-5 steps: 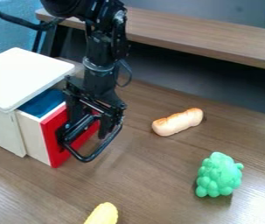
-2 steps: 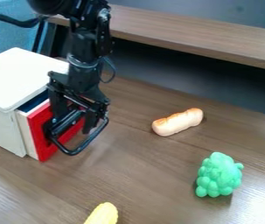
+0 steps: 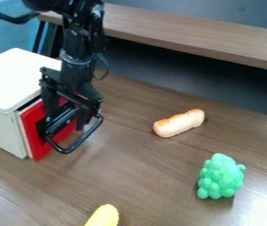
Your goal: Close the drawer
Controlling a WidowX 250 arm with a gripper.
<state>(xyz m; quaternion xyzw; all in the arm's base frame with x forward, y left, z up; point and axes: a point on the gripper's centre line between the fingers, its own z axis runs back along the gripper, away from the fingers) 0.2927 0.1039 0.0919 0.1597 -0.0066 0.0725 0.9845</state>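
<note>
Right, the wood-look tabletop (image 3: 159, 172) spreads out under and around the jaws, with a long wooden shelf (image 3: 182, 37) behind and above them. The black arm (image 3: 78, 55) comes in from the top edge and hangs down, its gripper (image 3: 71, 131) low in front of the drawer (image 3: 33, 121). To the left of the jaws sits the white cabinet (image 3: 15, 79). The drawer is in it, nearly shut — its red front stands just out from the cabinet, a narrow dark gap along the top. The jaws overlap that front; I can't tell if they touch it, but they are wide apart. Well off to their right, nearer the camera, is a bumpy green toy (image 3: 220, 176). A toy bread roll (image 3: 179, 123) lies to their right too — closer in — and a yellow toy (image 3: 104, 216) is below them at the bottom edge, partly cut off.
</note>
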